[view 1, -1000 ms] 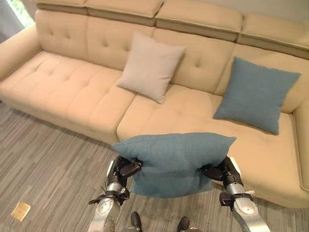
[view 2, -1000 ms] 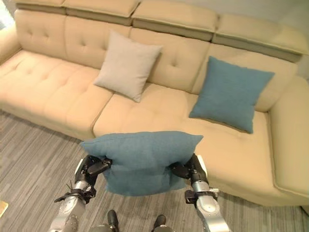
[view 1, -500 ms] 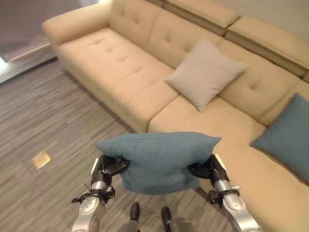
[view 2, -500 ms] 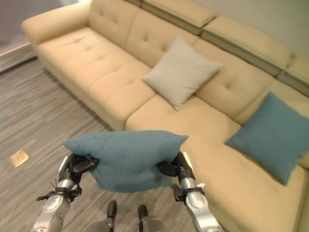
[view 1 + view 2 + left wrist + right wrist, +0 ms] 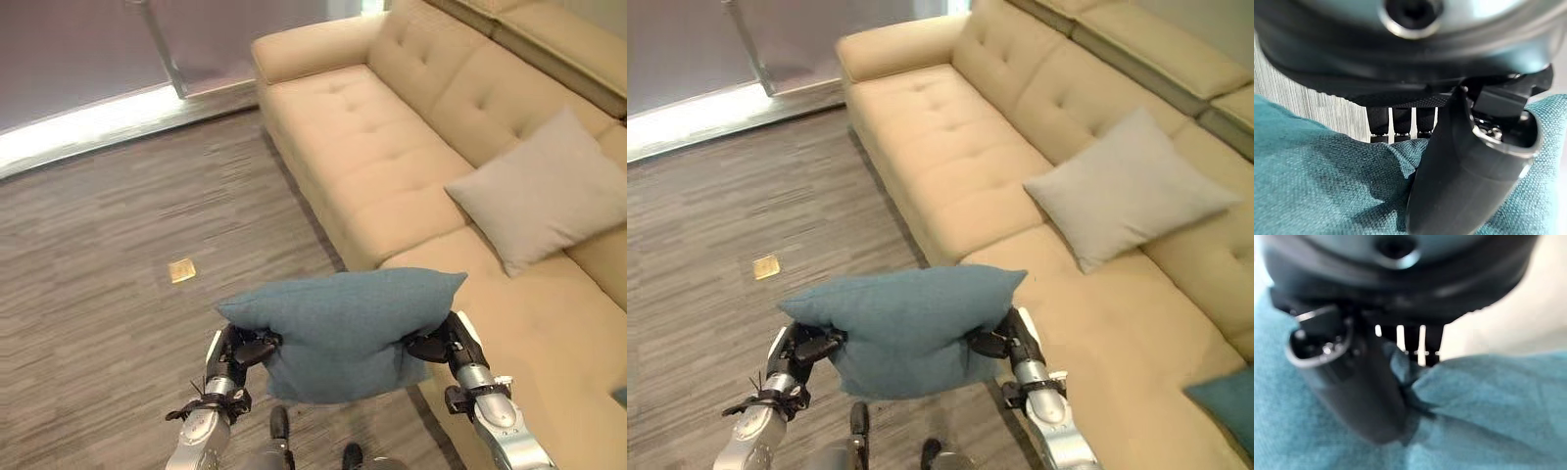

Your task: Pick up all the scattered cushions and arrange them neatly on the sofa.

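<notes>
The left hand [image 5: 238,350] and right hand [image 5: 438,345] each pinch an end of the teal cushion [image 5: 343,328], thumbs pressed into the fabric, holding it up over the grey floor [image 5: 108,264] near the sofa [image 5: 392,166]. A grey cushion [image 5: 544,191] leans against the sofa's backrest to the right.

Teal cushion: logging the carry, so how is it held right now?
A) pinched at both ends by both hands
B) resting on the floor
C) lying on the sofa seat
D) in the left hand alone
A: the left hand and right hand each pinch an end of the teal cushion, held up in front of the sofa.
</notes>
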`<state>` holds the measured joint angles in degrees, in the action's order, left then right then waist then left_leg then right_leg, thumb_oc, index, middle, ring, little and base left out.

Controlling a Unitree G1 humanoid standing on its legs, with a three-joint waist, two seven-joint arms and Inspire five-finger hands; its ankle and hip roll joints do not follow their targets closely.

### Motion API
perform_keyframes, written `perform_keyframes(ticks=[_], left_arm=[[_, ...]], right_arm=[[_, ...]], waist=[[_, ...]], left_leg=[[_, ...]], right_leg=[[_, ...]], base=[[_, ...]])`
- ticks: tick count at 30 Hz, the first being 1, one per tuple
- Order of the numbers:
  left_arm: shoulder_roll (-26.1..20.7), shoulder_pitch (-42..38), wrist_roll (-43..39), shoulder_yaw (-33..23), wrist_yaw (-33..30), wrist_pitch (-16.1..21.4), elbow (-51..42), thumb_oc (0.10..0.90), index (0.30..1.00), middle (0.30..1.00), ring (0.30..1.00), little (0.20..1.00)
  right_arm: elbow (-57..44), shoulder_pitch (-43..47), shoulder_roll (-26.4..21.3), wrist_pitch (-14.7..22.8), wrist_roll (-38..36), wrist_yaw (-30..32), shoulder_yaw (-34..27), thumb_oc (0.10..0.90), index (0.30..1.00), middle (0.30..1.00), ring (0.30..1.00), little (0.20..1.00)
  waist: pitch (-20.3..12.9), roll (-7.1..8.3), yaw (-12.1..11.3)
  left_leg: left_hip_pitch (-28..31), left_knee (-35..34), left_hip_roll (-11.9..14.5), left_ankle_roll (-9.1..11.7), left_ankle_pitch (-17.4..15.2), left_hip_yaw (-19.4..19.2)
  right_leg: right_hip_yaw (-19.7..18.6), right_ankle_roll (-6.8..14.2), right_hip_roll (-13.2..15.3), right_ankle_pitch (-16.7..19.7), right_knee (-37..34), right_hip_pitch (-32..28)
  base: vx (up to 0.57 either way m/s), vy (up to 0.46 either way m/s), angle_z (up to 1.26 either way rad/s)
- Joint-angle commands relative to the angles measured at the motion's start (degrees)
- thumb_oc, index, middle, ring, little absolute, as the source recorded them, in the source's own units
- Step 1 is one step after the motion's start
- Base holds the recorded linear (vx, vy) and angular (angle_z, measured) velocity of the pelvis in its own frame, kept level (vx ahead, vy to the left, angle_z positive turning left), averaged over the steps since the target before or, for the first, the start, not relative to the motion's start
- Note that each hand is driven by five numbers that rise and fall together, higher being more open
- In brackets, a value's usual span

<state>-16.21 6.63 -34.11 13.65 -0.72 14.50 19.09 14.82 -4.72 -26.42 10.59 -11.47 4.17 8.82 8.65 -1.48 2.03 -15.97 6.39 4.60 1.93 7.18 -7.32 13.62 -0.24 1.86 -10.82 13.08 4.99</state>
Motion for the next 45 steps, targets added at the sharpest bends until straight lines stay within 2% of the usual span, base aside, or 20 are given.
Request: perform_keyframes(ticks=[1,5,8,11,16,17,18,19,25,26,27,28,29,32,35,36,38,39,40,45], left_arm=[[-1.32,-5.61,3.23,2.33,5.69,4.11,-10.44,0.400,0.300,0.300,0.300,0.300],[-1.81,-4.97,3.29,2.82,5.28,4.01,-11.55,0.400,0.300,0.300,0.300,0.300],[-3.05,-5.99,3.34,2.78,4.36,4.03,-11.75,0.400,0.300,0.300,0.300,0.300],[-3.47,-6.78,4.31,3.16,3.72,4.28,-10.96,0.400,0.300,0.300,0.300,0.300],[-3.20,-6.25,4.36,2.67,3.68,4.26,-11.04,0.400,0.300,0.300,0.300,0.300],[-2.87,-5.45,4.58,2.38,4.10,3.77,-10.98,0.400,0.300,0.300,0.300,0.300],[-2.83,-5.42,4.59,2.38,4.10,3.77,-10.98,0.400,0.300,0.300,0.300,0.300],[-2.35,-5.75,4.73,1.90,4.08,3.85,-10.68,0.400,0.300,0.300,0.300,0.300],[-1.05,-6.27,4.66,2.14,4.09,4.43,-10.48,0.400,0.300,0.300,0.300,0.300],[-0.90,-6.06,4.74,2.64,4.07,4.49,-10.61,0.400,0.300,0.300,0.300,0.300],[-0.94,-6.08,4.74,2.62,4.07,4.48,-10.61,0.400,0.300,0.300,0.300,0.300],[-0.97,-6.31,4.53,2.58,3.94,4.59,-10.78,0.400,0.300,0.300,0.300,0.300],[-1.10,-6.45,4.11,2.41,3.78,4.64,-11.16,0.400,0.300,0.300,0.300,0.300],[-1.18,-6.61,3.74,2.03,3.84,4.55,-11.66,0.400,0.300,0.300,0.300,0.300],[-1.39,-6.58,3.59,1.53,4.40,4.07,-12.25,0.400,0.300,0.300,0.300,0.300],[-1.98,-6.68,3.75,1.39,4.70,3.98,-13.13,0.400,0.300,0.300,0.300,0.300],[-1.98,-6.65,3.76,1.40,4.69,3.95,-13.17,0.400,0.300,0.300,0.300,0.300],[-2.41,-7.03,3.63,1.11,4.48,4.18,-14.08,0.400,0.300,0.300,0.300,0.300],[-2.31,-7.26,3.25,1.10,4.18,4.33,-14.55,0.400,0.300,0.300,0.300,0.300],[-2.57,-6.51,2.98,1.37,4.46,4.10,-15.37,0.400,0.300,0.300,0.300,0.300]], right_arm=[[-10.40,6.47,4.46,7.60,0.76,-1.40,2.63,0.400,0.300,0.300,0.300,0.300],[-10.64,7.29,5.42,7.64,1.97,-1.34,3.93,0.400,0.300,0.300,0.300,0.300],[-10.83,8.86,6.15,7.35,2.97,-1.48,5.09,0.400,0.300,0.300,0.300,0.300],[-11.04,8.54,6.85,7.38,2.77,-1.57,4.92,0.400,0.300,0.300,0.300,0.300],[-10.81,8.13,6.86,7.09,2.46,-1.97,4.89,0.400,0.300,0.300,0.300,0.300],[-10.53,8.38,6.54,6.96,1.90,-2.47,5.12,0.400,0.300,0.300,0.300,0.300],[-10.51,8.37,6.51,6.98,1.89,-2.48,5.14,0.400,0.300,0.300,0.300,0.300],[-10.31,8.15,6.47,6.78,1.61,-2.72,4.81,0.400,0.300,0.300,0.300,0.300],[-10.63,7.09,5.74,7.25,1.97,-2.62,4.09,0.400,0.300,0.300,0.300,0.300],[-10.29,6.57,4.95,7.55,1.57,-2.54,3.62,0.400,0.300,0.300,0.300,0.300],[-10.28,6.60,4.99,7.56,1.56,-2.54,3.63,0.400,0.300,0.300,0.300,0.300],[-10.08,6.69,4.58,7.71,1.33,-2.37,3.49,0.400,0.300,0.300,0.300,0.300],[-10.20,7.45,3.81,7.79,0.98,-1.88,3.56,0.400,0.300,0.300,0.300,0.300],[-9.86,7.80,3.30,7.69,0.52,-1.55,3.22,0.400,0.300,0.300,0.300,0.300],[-9.52,8.13,2.95,7.45,0.59,-1.24,2.66,0.400,0.300,0.300,0.300,0.300],[-9.73,8.47,2.90,7.49,0.61,-1.28,2.44,0.400,0.300,0.300,0.300,0.300],[-9.72,8.45,2.90,7.49,0.61,-1.28,2.43,0.400,0.300,0.300,0.300,0.300],[-9.45,9.10,2.76,7.43,0.42,-1.03,2.18,0.400,0.300,0.300,0.300,0.300],[-9.30,9.48,2.80,7.41,0.65,-0.43,2.11,0.400,0.300,0.300,0.300,0.300],[-9.99,9.86,3.45,6.91,1.57,-1.23,3.33,0.400,0.300,0.300,0.300,0.300]], waist=[[-3.78,6.22,-0.40],[-4.56,6.86,-1.09],[-3.00,6.53,-1.00],[-2.23,5.49,-0.01],[-2.03,4.94,1.03],[-2.25,5.62,1.88],[-2.19,5.43,1.93],[-2.05,5.95,2.86],[-3.44,6.65,3.50],[-4.77,5.76,4.29],[-4.91,5.95,4.45],[-4.69,6.00,4.39],[-4.09,7.57,3.75],[-3.91,8.40,3.05],[-3.67,9.45,1.94],[-3.93,9.28,1.42],[-3.92,9.41,1.40],[-3.91,8.01,0.26],[-3.74,7.33,-0.52],[-4.46,6.80,-1.17]], left_leg=[[-1.71,-0.63,-4.02,0.78,-5.72,-2.96],[1.97,-2.90,-4.85,-0.73,-5.77,-1.35],[5.50,-3.85,-5.03,-2.82,-6.57,-1.45],[8.55,-5.58,-4.96,-3.33,-7.09,-0.14],[11.42,-7.18,-5.45,-3.09,-8.18,1.10],[13.72,-7.24,-7.01,-3.13,-10.11,2.41],[13.89,-7.22,-6.85,-3.10,-10.32,2.51],[16.20,-7.24,-8.09,-3.11,-11.94,4.41],[20.13,-5.90,-9.02,-2.72,-15.99,6.52],[20.15,1.92,-7.06,0.70,-15.62,6.51],[19.89,1.88,-7.27,0.68,-15.35,6.62],[17.98,8.71,-6.18,2.20,-13.41,5.97],[12.23,19.20,-5.49,2.92,-10.52,4.60],[7.96,23.40,-3.46,1.68,-11.16,2.14],[3.86,18.99,-2.11,0.12,-14.34,-0.67],[1.65,11.60,-1.73,0.56,-11.99,-1.99],[2.01,11.03,-1.92,0.56,-11.73,-2.07],[0.12,2.01,-1.43,2.18,-4.93,-2.77],[-1.51,-0.22,-1.46,2.73,-2.50,-2.41],[0.78,-1.75,-2.24,1.79,-3.00,-0.49]], right_leg=[[-6.07,6.11,0.35,7.99,-13.57,-3.48],[-6.73,7.24,1.41,6.41,-8.74,-4.20],[-7.75,9.80,3.34,12.15,7.19,1.49],[-9.17,9.23,1.59,11.81,13.38,6.18],[-8.12,7.81,0.27,9.57,8.23,9.60],[-7.51,7.66,-0.42,11.47,-2.10,12.28],[-7.38,7.66,-0.58,11.49,-2.36,11.96],[-8.41,8.74,-1.22,14.26,-8.01,14.14],[-9.37,7.86,-0.97,16.35,-10.00,11.27],[-7.91,6.46,-1.48,15.35,-9.41,8.05],[-7.85,6.49,-1.25,15.52,-9.51,8.23],[-8.07,5.79,-1.74,15.10,-9.60,6.54],[-7.96,4.56,-0.86,14.49,-10.58,4.21],[-7.27,3.81,-0.46,13.31,-11.75,1.95],[-6.79,4.30,0.14,11.86,-13.17,-0.79],[-6.69,4.87,0.20,11.19,-14.03,-1.88],[-6.73,4.90,0.35,11.16,-14.08,-1.98],[-6.98,5.18,-0.65,9.97,-15.12,-4.42],[-7.46,5.03,-1.13,9.00,-14.85,-5.90],[-9.17,5.34,-0.14,6.11,-12.14,-8.04]], base=[[0.25,0.103,0.21],[0.26,0.170,-0.07],[0.17,0.197,-0.07],[0.22,0.145,0.03],[0.24,0.048,0.22],[0.31,0.012,0.10],[0.58,0.006,0.09],[0.40,-0.013,0.07],[0.38,-0.056,0.41],[0.38,-0.090,0.30],[0.49,-0.143,0.40],[0.22,-0.138,0.28],[0.22,-0.137,0.37],[0.26,-0.116,0.22],[0.21,-0.016,0.02],[0.26,0.019,0.20],[0.19,0.049,0.13],[0.39,0.145,0.06],[0.49,0.192,-0.08],[0.28,0.169,-0.17]])
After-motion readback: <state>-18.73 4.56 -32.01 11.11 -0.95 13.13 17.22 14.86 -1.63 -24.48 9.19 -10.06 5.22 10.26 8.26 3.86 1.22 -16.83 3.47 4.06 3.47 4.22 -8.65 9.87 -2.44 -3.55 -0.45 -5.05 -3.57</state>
